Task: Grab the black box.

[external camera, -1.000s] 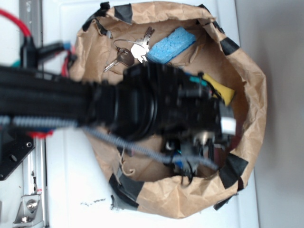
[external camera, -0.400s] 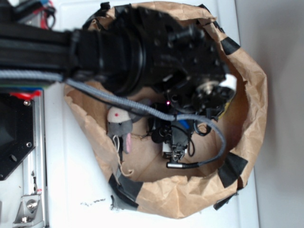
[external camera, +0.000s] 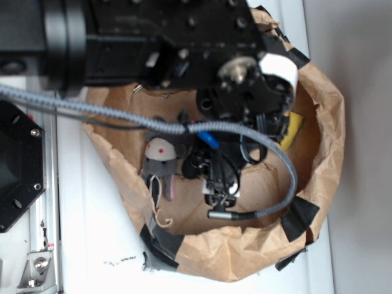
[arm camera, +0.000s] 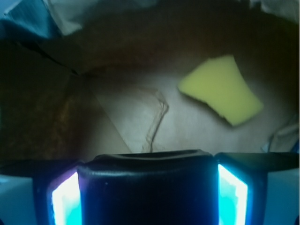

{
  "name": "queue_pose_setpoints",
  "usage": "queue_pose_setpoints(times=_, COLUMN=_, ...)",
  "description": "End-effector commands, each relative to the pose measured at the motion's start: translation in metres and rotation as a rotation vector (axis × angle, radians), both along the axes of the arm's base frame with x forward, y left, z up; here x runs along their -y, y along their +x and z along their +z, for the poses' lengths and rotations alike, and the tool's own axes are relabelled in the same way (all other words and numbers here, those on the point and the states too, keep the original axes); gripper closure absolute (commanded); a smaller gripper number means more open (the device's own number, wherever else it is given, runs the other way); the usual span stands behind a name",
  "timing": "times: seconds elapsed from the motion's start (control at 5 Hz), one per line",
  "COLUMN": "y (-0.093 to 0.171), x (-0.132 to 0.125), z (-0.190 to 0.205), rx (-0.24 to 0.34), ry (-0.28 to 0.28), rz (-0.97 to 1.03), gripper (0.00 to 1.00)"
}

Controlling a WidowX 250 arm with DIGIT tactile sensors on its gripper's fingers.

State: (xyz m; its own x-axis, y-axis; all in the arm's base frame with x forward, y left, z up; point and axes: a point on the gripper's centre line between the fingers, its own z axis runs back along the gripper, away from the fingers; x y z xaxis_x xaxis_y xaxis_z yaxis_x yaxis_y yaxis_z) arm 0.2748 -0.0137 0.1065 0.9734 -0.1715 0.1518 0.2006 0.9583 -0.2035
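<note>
While the big black arm (external camera: 122,37) fills the top of the exterior view, it reaches across a brown paper nest (external camera: 318,141) patched at the rim with black tape (external camera: 300,219), which sits on a white table (external camera: 92,245). A grey braided cable (external camera: 92,111) sweeps from the left edge across the paper and loops down to a plug near the bottom of the hollow. The gripper (arm camera: 147,187) hangs low inside the paper. From the wrist view, its two lit blue-white fingers (arm camera: 65,199) stand either side of a dark, glossy, flat-topped block, the black box (arm camera: 147,185), clamped between them. A yellow sponge (arm camera: 220,89) lies on the paper floor beyond, apart from the box; in the exterior view only its edge peeks past the arm. A small grey toy mouse (external camera: 159,160) with a red dot rests left of the gripper's wiring.
</note>
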Motion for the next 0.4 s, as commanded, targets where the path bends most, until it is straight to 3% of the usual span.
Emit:
queue_pose_setpoints(times=0.0, y=0.0017, x=-0.0062, z=0.0297, rx=0.089, ry=0.007, rz=0.016, gripper=1.0)
queue_pose_setpoints(times=0.2, y=-0.0058, x=-0.0042, z=0.0267, rx=0.093, ry=0.019, rz=0.007, gripper=1.0)
